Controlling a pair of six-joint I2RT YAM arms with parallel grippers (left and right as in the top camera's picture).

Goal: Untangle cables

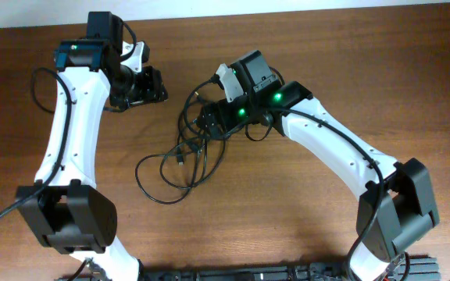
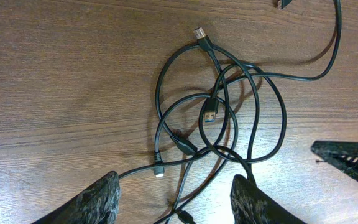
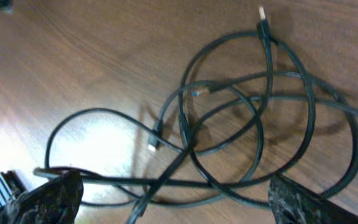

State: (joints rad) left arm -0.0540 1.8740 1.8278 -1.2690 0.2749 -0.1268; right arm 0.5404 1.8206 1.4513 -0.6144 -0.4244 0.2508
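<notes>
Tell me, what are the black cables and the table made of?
The cables look like matte black rubbery plastic, bending in soft loops; their plug tips shine like metal. The table looks like wood or wood-look laminate, with brown grain lines.

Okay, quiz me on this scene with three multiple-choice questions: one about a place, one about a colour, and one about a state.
1. Where do the cables lie?
A. On the wooden table, near its middle
B. Hanging off the edge
C. In a box

2. What colour are the cables?
A. White
B. Black
C. Red

3. How is the left gripper?
A. Shut on a cable
B. Out of view
C. Open

Answers:
1 A: the overhead view shows them tangled on the bare wood.
2 B: every cord is black, with small metallic plugs.
3 C: its fingers stand wide apart in the left wrist view.
</notes>
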